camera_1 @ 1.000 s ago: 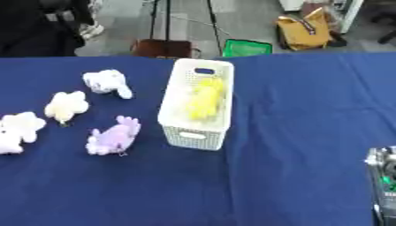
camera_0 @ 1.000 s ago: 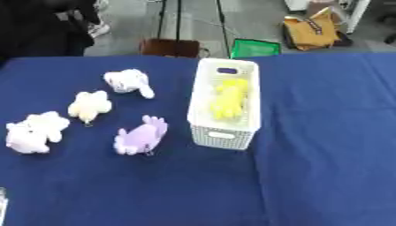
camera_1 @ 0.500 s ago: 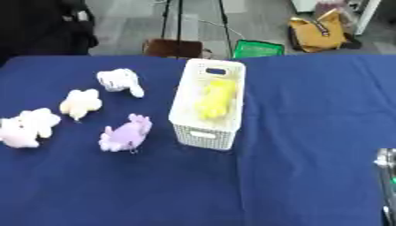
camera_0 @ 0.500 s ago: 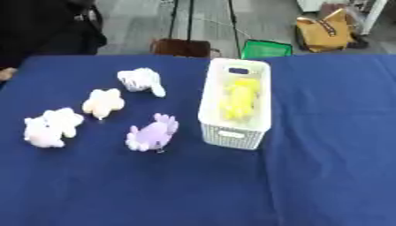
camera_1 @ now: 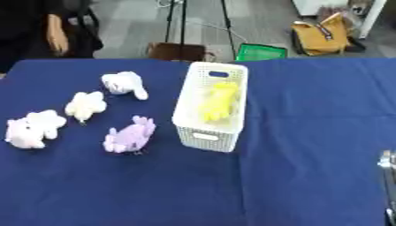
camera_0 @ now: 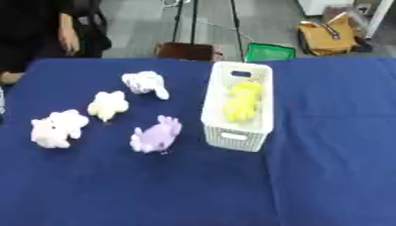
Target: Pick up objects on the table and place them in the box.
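Only a silver sliver of the right hand shows, at 4 o'clock from the box, its state impossible to tell; the left is just a sliver at the left edge. Since a second ago only the camera has shifted, so no new pick has begun: the yellow toy lies boxed, with the purple toy, cream toy, white toy and pale toy waiting from 9 to 10 o'clock. The blue table spreads around them, with a tan bag on the floor at 1 o'clock

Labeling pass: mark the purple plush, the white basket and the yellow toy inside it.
purple plush [camera_0: 155,137], left eye view, middle of its body.
white basket [camera_0: 231,136], left eye view, near end wall by the handle slot.
yellow toy [camera_0: 242,102], left eye view, its middle, inside the basket.
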`<state>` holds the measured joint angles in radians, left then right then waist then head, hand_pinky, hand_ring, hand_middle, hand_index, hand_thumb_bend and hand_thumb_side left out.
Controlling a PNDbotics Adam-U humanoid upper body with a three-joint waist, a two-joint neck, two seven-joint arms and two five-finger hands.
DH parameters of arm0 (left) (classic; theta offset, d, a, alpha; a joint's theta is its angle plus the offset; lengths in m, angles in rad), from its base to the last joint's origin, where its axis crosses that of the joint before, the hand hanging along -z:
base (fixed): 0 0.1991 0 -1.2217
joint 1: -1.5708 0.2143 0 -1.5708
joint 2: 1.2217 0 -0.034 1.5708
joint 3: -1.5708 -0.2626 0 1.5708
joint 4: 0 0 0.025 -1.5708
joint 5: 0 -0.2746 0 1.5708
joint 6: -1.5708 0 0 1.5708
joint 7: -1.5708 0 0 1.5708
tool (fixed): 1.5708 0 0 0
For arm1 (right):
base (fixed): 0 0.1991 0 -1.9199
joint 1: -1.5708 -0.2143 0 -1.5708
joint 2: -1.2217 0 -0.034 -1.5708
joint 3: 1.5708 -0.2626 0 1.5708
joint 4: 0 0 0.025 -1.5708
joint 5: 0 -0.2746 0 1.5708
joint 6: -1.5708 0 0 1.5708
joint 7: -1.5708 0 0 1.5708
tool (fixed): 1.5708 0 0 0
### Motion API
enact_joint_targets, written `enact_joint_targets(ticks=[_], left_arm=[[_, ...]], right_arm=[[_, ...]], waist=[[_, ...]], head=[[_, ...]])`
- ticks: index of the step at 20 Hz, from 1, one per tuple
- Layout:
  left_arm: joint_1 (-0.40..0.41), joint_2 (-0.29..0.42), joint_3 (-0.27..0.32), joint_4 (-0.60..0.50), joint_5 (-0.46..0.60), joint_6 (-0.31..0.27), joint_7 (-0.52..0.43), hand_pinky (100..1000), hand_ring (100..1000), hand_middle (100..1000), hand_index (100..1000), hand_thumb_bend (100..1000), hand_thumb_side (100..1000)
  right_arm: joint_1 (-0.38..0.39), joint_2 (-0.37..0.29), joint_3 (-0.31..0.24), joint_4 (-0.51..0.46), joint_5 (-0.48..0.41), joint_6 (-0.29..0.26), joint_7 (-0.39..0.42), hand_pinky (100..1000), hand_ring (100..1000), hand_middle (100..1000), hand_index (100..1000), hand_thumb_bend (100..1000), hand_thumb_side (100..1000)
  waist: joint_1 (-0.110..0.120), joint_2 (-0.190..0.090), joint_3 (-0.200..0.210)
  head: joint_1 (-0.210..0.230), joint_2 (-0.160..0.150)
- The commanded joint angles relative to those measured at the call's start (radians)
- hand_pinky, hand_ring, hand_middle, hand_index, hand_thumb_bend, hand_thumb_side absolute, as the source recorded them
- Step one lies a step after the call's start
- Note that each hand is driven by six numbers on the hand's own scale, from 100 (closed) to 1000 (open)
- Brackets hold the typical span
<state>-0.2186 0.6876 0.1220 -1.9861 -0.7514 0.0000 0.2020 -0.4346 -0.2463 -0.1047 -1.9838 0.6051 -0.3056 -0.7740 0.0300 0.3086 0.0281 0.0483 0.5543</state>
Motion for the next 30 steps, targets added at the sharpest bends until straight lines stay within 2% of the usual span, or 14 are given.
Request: enact_joint_targets(ticks=[1, 6, 8, 10, 11, 12, 13, 15, 17, 22, 27, 30], left_arm=[[-0.015, 0.062, 0.000, -0.011, -0.044, 0.037, -0.173, 907, 851, 947, 990, 188, 878], [-0.043, 0.075, 0.002, 0.016, -0.083, 0.089, -0.425, 905, 880, 945, 985, 225, 913], [-0.056, 0.085, 0.002, 0.051, -0.085, 0.136, -0.540, 904, 889, 941, 984, 356, 886], [-0.068, 0.091, 0.004, 0.065, -0.088, 0.182, -0.625, 903, 892, 941, 984, 374, 883], [-0.069, 0.092, 0.006, 0.068, -0.092, 0.201, -0.653, 901, 897, 940, 989, 431, 895], [-0.070, 0.093, 0.008, 0.074, -0.096, 0.225, -0.681, 901, 897, 940, 989, 431, 895], [-0.071, 0.094, 0.009, 0.077, -0.102, 0.246, -0.702, 900, 905, 943, 994, 472, 899], [-0.069, 0.097, 0.004, 0.090, -0.118, 0.281, -0.748, 916, 948, 971, 1000, 526, 851], [-0.066, 0.101, -0.001, 0.113, -0.126, 0.303, -0.803, 915, 961, 971, 1000, 562, 882], [-0.074, 0.098, 0.000, 0.170, -0.223, 0.342, -0.873, 905, 984, 966, 1000, 601, 869], [-0.094, 0.087, -0.001, 0.226, -0.257, 0.358, -0.901, 910, 987, 972, 1000, 629, 868], [-0.109, 0.078, -0.001, 0.259, -0.242, 0.358, -0.887, 920, 982, 979, 1000, 688, 891]], right_arm=[[-0.007, -0.007, 0.000, -0.016, -0.005, -0.002, 0.004, 825, 871, 691, 755, 100, 968], [-0.006, -0.008, 0.002, -0.016, -0.007, -0.002, 0.006, 825, 871, 691, 753, 100, 968], [-0.005, -0.008, 0.002, -0.016, -0.008, -0.002, 0.008, 825, 871, 691, 752, 100, 967], [-0.004, -0.008, 0.003, -0.016, -0.009, -0.001, 0.009, 825, 871, 691, 752, 100, 966], [-0.004, -0.008, 0.003, -0.016, -0.009, -0.001, 0.009, 825, 871, 691, 752, 100, 966], [-0.004, -0.008, 0.003, -0.016, -0.010, -0.001, 0.009, 825, 871, 691, 752, 100, 966], [-0.003, -0.008, 0.003, -0.016, -0.010, -0.001, 0.009, 825, 871, 691, 751, 100, 966], [-0.004, -0.007, 0.003, -0.016, -0.012, 0.000, 0.010, 825, 871, 691, 749, 100, 965], [-0.003, -0.007, 0.004, -0.016, -0.013, 0.000, 0.011, 825, 872, 690, 747, 100, 963], [-0.004, -0.005, 0.005, -0.016, -0.016, 0.001, 0.013, 825, 872, 689, 746, 100, 963], [-0.005, -0.004, 0.005, -0.016, -0.018, 0.002, 0.014, 825, 872, 688, 745, 100, 963], [-0.004, -0.004, 0.005, -0.016, -0.019, 0.002, 0.014, 825, 872, 687, 745, 100, 963]], waist=[[0.003, -0.022, -0.002], [0.005, -0.022, -0.007], [0.007, -0.021, -0.009], [0.008, -0.021, -0.011], [0.008, -0.021, -0.011], [0.008, -0.021, -0.012], [0.008, -0.021, -0.012], [0.007, -0.020, -0.013], [0.007, -0.019, -0.013], [0.005, -0.016, -0.016], [0.004, -0.015, -0.019], [0.003, -0.014, -0.021]], head=[[0.004, 0.003], [0.008, 0.004], [0.009, 0.005], [0.010, 0.005], [0.009, 0.004], [0.010, 0.004], [0.010, 0.003], [0.011, 0.003], [0.013, 0.003], [0.015, 0.000], [0.018, -0.002], [0.019, -0.004]])
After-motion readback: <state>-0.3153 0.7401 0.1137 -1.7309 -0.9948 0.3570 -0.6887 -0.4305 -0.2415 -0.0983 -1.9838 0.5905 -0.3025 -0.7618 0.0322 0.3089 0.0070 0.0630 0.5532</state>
